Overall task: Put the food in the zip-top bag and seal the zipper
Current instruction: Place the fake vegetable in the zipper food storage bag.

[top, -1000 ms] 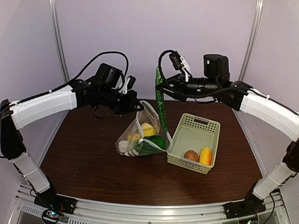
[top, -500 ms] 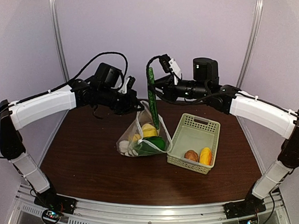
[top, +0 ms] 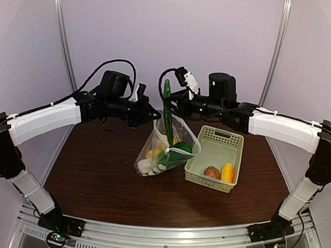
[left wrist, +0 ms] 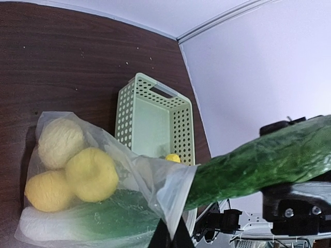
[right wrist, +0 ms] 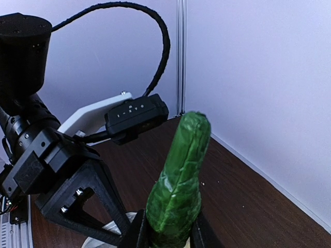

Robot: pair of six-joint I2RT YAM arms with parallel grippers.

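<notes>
Cucumber (top: 167, 108) going in, that's the step in hand. It stands close to upright over the middle of the tabletop (top: 93, 176), somewhat nearer the far edge. Its lower end is right at the mouth of the zip-top bag (top: 160, 151); how deep it sits I cannot tell. Inside the bag already: yellow lemons (left wrist: 90, 174) bunched together and a green leafy vegetable (top: 180, 149) beneath them. The bag's bottom rests on the tabletop while its top corner is hoisted, so the mouth gapes toward the right. The zipper (left wrist: 155, 161) is unsealed along that rim.

The right gripper (right wrist: 170, 235) has its fingers clamped on the cucumber's upper end, seen squeezing either side in the right wrist view. The left gripper (top: 150, 116) has its fingers pinched together on the bag's raised mouth edge, holding it open.

Out toward the right edge sits the pale green basket (top: 224, 138), with a brown round piece (top: 211, 172) and an orange-yellow piece (top: 228, 172) waiting in its near end.

Next, I'd judge, the right arm lets go of the cucumber so its length slides in alongside the leafy vegetable. Those fingers part almost at once, with the left holding the mouth taut. Two pieces follow, then the seal.
</notes>
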